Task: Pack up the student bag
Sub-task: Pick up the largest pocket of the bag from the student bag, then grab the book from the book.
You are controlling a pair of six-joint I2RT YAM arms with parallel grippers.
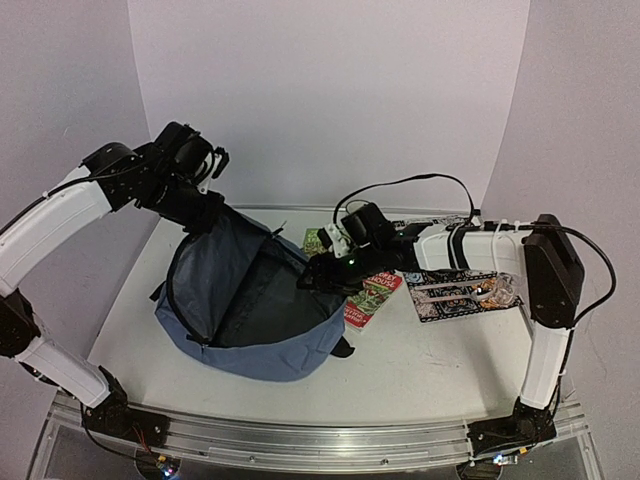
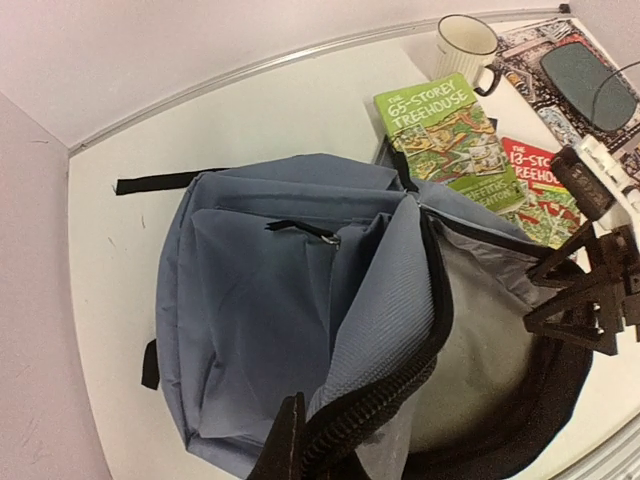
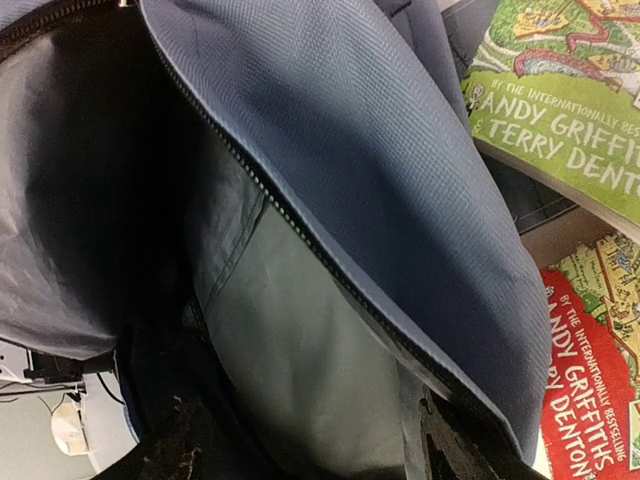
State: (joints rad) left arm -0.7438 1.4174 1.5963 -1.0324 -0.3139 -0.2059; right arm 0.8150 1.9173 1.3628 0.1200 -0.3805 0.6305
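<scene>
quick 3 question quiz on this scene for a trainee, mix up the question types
1. True or false: the student bag is zipped shut.
2. The cover of the 65-Storey Treehouse book is mostly: A) green B) red C) blue
3. Fill in: the arm holding up the bag's zipper rim is the ____ one.

Key
1. False; its main compartment gapes open.
2. A
3. Left; the left gripper pinches the rim.
</scene>
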